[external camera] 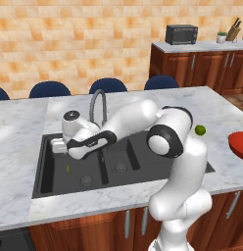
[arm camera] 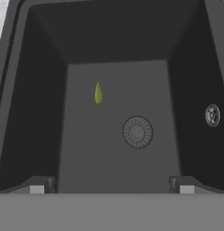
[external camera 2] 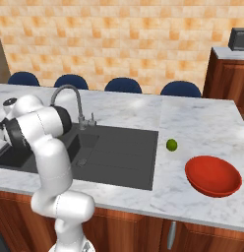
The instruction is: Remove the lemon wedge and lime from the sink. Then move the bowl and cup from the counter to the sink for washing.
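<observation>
The tiny thin green lemon wedge sliver (arm camera: 98, 93) is seen lying flat on the floor of a basin of the dark grey matte double-basin sink (arm camera: 37, 113), upper left of the round drain (arm camera: 137, 132) in the hand view; in the left base view it is at lower left (external camera: 68, 168). The two-finger gripper (arm camera: 111, 186) is held above that basin, jaws spread wide, nothing gripped. The small round yellow-green lime (external camera 2: 171, 144) is seen on the white-grey veined marble counter (external camera 2: 202, 128), right of the sink. The wide shallow red bowl (external camera 2: 213, 175) is placed lower right, near the lime.
</observation>
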Robot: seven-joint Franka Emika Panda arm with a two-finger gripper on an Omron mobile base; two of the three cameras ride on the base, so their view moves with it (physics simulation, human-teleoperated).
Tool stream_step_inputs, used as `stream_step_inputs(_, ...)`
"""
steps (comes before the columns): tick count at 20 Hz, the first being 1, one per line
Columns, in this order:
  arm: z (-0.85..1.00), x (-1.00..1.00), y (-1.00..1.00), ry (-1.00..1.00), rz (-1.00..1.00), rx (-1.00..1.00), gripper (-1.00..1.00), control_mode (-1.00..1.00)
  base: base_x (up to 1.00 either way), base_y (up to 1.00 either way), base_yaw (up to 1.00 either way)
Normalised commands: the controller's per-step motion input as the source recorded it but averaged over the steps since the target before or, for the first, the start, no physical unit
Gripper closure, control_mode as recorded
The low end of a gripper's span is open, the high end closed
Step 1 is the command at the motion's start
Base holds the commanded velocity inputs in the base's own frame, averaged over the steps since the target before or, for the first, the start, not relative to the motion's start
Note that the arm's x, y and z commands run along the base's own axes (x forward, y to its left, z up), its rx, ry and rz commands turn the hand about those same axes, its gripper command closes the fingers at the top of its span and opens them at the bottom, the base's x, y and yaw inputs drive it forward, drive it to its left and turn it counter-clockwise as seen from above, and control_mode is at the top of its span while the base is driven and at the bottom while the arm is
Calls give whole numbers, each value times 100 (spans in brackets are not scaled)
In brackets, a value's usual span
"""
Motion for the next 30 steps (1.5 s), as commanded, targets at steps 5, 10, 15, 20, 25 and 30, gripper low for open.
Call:
stream_step_inputs(5, -18, 17, 0, 0, -5, 0, -100, -100, 0, 0, 0)
stream_step_inputs(10, -26, 14, 0, 0, -7, 0, -100, -100, 0, 0, 0)
stream_step_inputs(15, -24, 13, 0, -6, -10, 0, -100, -100, 0, 0, 0)
stream_step_inputs(20, -19, 13, 1, -12, -11, 0, -100, -100, 0, 0, 0)
stream_step_inputs(25, -17, 7, 4, -21, -10, 0, -100, -100, 0, 0, 0)
stream_step_inputs(30, -9, 12, 2, -8, -6, 0, -100, -100, 0, 0, 0)
